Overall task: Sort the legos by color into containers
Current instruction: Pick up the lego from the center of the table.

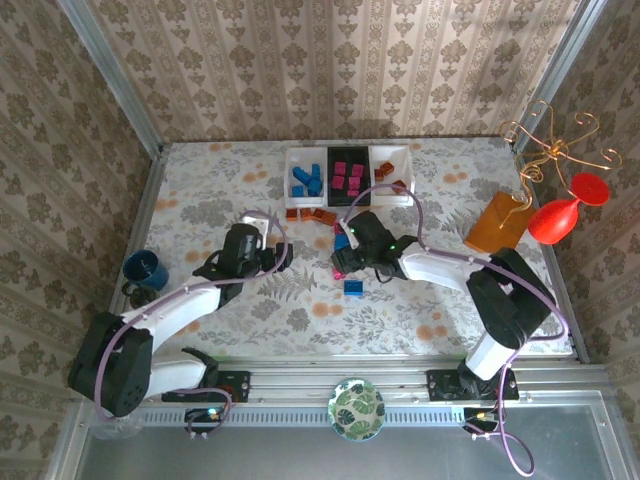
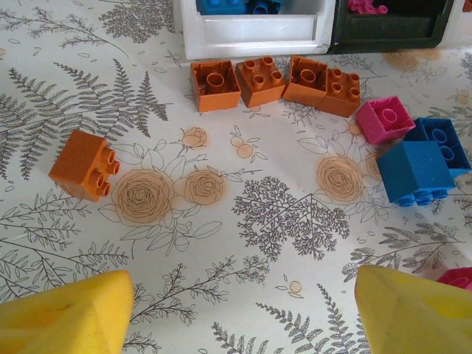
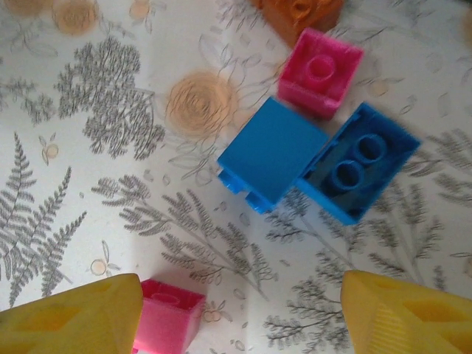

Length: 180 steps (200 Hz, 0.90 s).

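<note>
Top external view: three trays stand in a row at the far side of the worktop (image 1: 200,190), which carries a pale cloth printed with grey ferns and orange roses. The left white tray (image 1: 290,172) holds blue bricks, the black tray (image 1: 350,152) pink ones and the right white tray (image 1: 396,155) orange ones. Loose orange bricks (image 1: 311,213) lie in a row just before the trays, and a single blue brick (image 1: 354,287) lies nearer the arms. A blue cup (image 1: 145,270) stands at the left edge. An orange block (image 1: 497,222), a red goblet (image 1: 558,218) and a gold wire stand (image 1: 550,150) occupy the right edge. A green patterned plate (image 1: 357,408) rests at the metal rail between the arm bases. Damask wallpaper lines the three walls.

Left wrist view: the left pincer (image 2: 243,287) is spread and holds nothing, above bare cloth. Four orange bricks lie side by side before the white tray. A fifth orange brick (image 2: 85,164) lies tipped on its side, well apart to the left.

Right wrist view: the right pincer (image 3: 242,291) is spread and holds nothing. A pink brick (image 3: 166,321) lies just beside one yellow finger (image 3: 74,317). Beyond the fingers two blue bricks touch, one (image 3: 273,151) showing a smooth face, the other (image 3: 361,169) its hollow. A second pink brick (image 3: 321,70) sits hollow up just beyond them.
</note>
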Tool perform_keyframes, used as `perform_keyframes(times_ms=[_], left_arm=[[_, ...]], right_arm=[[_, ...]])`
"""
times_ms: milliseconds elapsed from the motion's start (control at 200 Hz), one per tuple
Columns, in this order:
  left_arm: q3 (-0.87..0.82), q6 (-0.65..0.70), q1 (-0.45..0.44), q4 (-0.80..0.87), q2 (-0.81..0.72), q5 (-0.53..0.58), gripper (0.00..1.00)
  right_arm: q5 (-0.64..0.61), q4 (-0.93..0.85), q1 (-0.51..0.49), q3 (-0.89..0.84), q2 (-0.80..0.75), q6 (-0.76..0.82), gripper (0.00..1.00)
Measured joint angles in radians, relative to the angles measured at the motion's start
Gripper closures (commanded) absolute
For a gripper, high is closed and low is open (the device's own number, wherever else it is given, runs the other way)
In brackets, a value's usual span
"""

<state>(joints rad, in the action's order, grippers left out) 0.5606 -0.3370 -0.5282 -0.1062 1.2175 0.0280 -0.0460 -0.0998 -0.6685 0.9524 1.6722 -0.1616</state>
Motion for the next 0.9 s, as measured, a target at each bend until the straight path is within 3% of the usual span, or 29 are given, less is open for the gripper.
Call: perform_keyframes(times_ms=[235,545,770,900], left_arm=[[-0.002,-0.004,0.008,-0.027,-0.002,-0.001,0.20],[-0.010,-0.004,0.013,-0.045,-0.002,-0.002,0.20],[-0.011,-0.006,0.013,-0.056,-0.002,-0.003,0.20],[-0.011,-0.009,0.013,-0.059,-0.002,-0.006,0.20]], right_arm=[[0.014,-0.078,-0.076,0.068,0.069,-0.035,0.22],[-0.055,-0.130,-0.111,0.134,0.164,-0.098,0.41],[-0.093,-0.135,-0.115,0.135,0.184,-0.133,0.62],[-0.102,-0.116,-0.115,0.133,0.182,-0.150,0.66]])
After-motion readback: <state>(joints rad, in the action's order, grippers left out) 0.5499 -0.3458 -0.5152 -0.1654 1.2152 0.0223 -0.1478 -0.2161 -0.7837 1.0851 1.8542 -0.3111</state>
